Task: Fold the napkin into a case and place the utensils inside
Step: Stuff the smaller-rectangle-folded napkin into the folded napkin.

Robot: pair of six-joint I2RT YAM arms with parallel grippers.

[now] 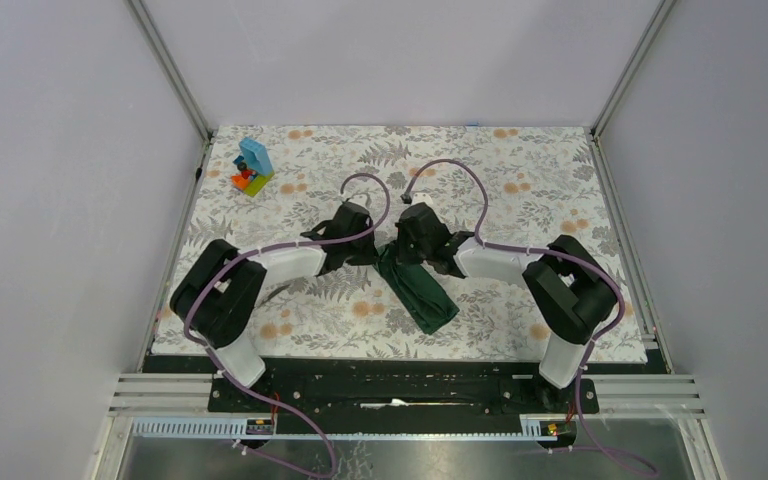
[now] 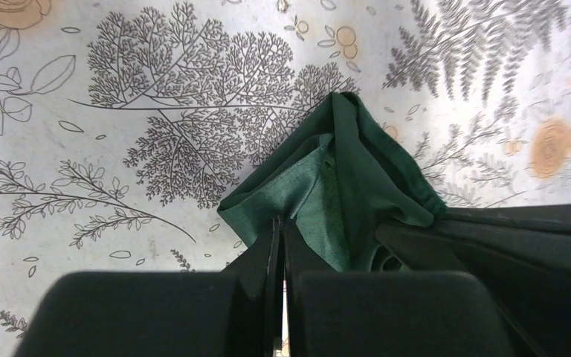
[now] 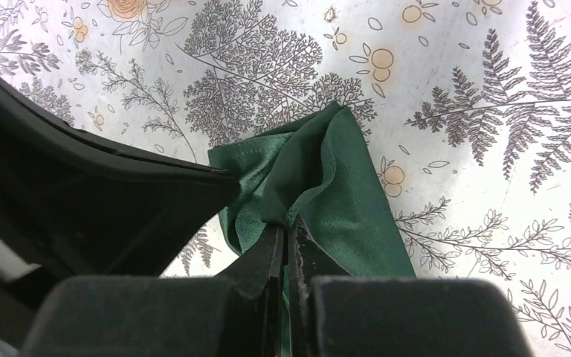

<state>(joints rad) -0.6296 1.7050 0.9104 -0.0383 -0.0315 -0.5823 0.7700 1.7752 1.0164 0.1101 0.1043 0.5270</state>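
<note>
Top external view: at the middle of the bench point(image 1: 520, 170) we have our left pincer point(image 2: 280, 227) and right pincer point(image 3: 288, 234) each clenched on the far end of the napkin point(image 1: 420, 295), a soft, light, limp cloth we judge best gripped at its hemmed corners.

Left arm point(image 1: 295, 260) and right arm point(image 1: 490, 262), 2 alike: black joints, white links, lilac cables point(image 1: 447, 162), seemingly matte jaws.
</note>
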